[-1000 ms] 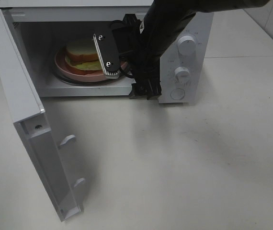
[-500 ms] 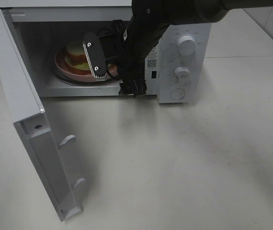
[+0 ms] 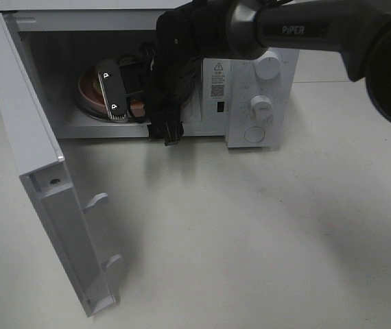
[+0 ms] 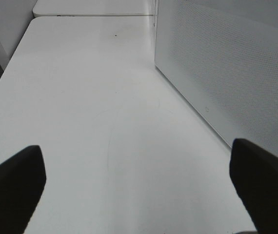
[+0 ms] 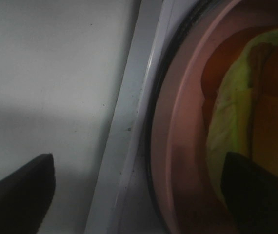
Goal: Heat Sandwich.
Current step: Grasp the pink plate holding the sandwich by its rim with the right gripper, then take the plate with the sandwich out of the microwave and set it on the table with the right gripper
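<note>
The sandwich point(image 5: 256, 122) lies on a round pink plate point(image 5: 178, 146) inside the open microwave point(image 3: 212, 86); its pale green and orange filling shows in the right wrist view. My right gripper point(image 3: 139, 113) reaches across the oven's opening, jaws open, one finger over the sandwich and the other out in front of the sill. In the high view the right wrist's camera hides most of the sandwich, and only the plate's left rim point(image 3: 86, 96) shows. In the right wrist view the right gripper point(image 5: 139, 195) holds nothing. My left gripper point(image 4: 139, 190) stands open over bare table.
The microwave door point(image 3: 38, 157) is swung wide open to the left, its latch pegs sticking out to the right. Two knobs point(image 3: 267, 65) sit on the oven's right panel. A white perforated panel point(image 4: 227, 73) stands close beside the left gripper.
The right arm has swept leftward across the oven opening, and its wrist camera now covers most of the sandwich in the high view. The plate and door have not moved.
</note>
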`<state>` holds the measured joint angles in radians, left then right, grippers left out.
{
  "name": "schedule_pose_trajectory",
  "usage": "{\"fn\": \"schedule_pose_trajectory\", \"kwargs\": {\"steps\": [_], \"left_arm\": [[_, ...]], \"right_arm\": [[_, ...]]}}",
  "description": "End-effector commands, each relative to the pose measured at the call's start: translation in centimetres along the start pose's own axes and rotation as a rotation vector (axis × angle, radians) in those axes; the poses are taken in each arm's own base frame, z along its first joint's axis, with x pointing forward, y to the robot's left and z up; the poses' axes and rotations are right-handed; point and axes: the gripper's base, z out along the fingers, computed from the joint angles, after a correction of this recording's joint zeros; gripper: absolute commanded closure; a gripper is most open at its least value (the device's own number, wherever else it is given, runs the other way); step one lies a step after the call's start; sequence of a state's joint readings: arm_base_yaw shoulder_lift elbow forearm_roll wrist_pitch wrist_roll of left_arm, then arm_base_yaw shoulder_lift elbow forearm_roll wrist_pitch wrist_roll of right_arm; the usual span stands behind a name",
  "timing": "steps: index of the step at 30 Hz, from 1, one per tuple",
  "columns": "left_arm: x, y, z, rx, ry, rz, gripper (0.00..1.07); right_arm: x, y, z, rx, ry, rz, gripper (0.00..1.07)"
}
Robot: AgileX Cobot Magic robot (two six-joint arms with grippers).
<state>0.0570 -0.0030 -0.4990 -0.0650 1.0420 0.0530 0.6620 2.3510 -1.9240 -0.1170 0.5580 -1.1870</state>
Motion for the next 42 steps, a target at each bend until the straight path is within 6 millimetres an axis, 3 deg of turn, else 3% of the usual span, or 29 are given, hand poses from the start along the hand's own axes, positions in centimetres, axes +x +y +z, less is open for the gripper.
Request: {"fn": "schedule_pose_trajectory", "kwargs": {"steps": [1,9,14,16,17,18,19,20,21,22,23,42], "left_arm": [[0.2,0.0,-0.2,0.008,-0.024,0.006,0.10],[0.2,0.0,-0.2,0.008,-0.024,0.006,0.10],[0.2,0.0,-0.2,0.008,-0.024,0.006,0.10],[0.2,0.0,-0.2,0.008,-0.024,0.006,0.10],[0.2,0.0,-0.2,0.008,-0.024,0.006,0.10],[0.2,0.0,-0.2,0.008,-0.024,0.006,0.10],[0.2,0.0,-0.2,0.008,-0.024,0.006,0.10],[0.2,0.0,-0.2,0.008,-0.024,0.006,0.10],[0.2,0.0,-0.2,0.008,-0.024,0.006,0.10],[0.2,0.0,-0.2,0.008,-0.024,0.006,0.10],[0.2,0.0,-0.2,0.008,-0.024,0.006,0.10],[0.2,0.0,-0.2,0.008,-0.024,0.006,0.10]], "right_arm": [[-0.1,-0.3,0.9,-0.010,0.008,0.019,0.20],[-0.2,-0.1,2.4,-0.026,0.011,0.038,0.23],[-0.2,0.3,2.8,-0.050,0.006,0.053,0.32],[-0.2,0.3,2.8,-0.051,0.004,0.056,0.48],[-0.2,0.3,2.8,-0.051,0.004,0.056,0.48],[-0.2,0.4,2.8,-0.053,0.006,0.055,0.56],[-0.2,0.4,2.7,-0.062,0.010,0.055,0.77],[-0.2,0.5,2.7,-0.069,0.012,0.055,0.88],[-0.1,0.5,2.7,-0.072,0.014,0.055,0.97],[-0.1,0.5,2.7,-0.072,0.014,0.055,0.97],[-0.1,0.5,2.7,-0.073,0.013,0.055,1.07],[-0.1,0.6,2.3,-0.099,0.022,0.041,1.07]]}}
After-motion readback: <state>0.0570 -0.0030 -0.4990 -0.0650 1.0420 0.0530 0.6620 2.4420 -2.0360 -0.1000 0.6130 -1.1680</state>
